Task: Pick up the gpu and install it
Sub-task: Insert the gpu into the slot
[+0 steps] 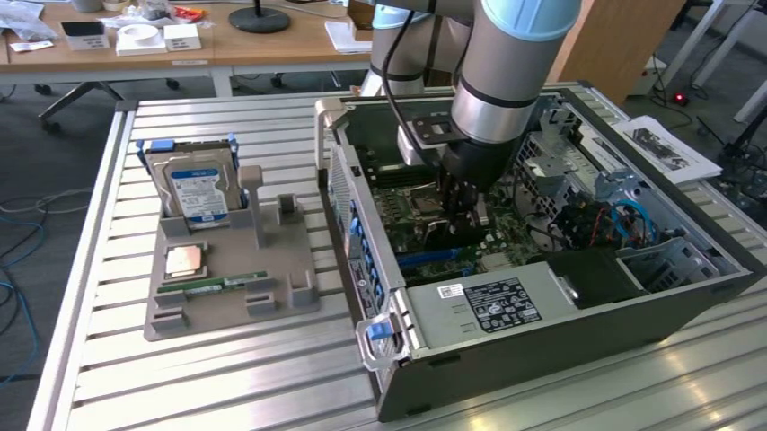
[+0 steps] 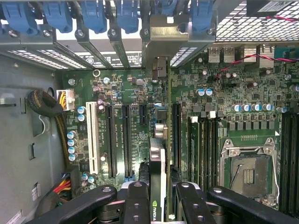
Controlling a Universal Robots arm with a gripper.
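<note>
GPU [image 2: 158, 175] sits edge-on between the two fingers [image 2: 136, 201] of the gripper [image 2: 159, 207]. They are opening at its flat sides, letting go of the card, which is upright with a green logo showing on its near edge. It is inside the open computer case [image 1: 576, 323], right over the green motherboard [image 2: 261, 93]. Its far end points towards the row of blue clips [image 2: 93, 14] along the case's back wall.

In the wrist view the card lines up with the strip of board between the short black slot [image 2: 142, 114] and the long black slot [image 2: 176, 135]. The white slot [image 2: 93, 135] lies further off to one side and the processor socket [image 2: 247, 170] to the other. The card may already be touching a slot, but its lower edge is hidden, so I cannot tell.

In the exterior view the arm [image 1: 504, 63] reaches straight down into the case. To the exterior view's left, a grey tray [image 1: 228, 310] rests on the slatted table [image 1: 180, 386]. It holds a hard drive [image 1: 198, 189] standing upright, a memory stick [image 1: 222, 283] standing on its long edge and a small copper-coloured chip [image 1: 183, 260].
</note>
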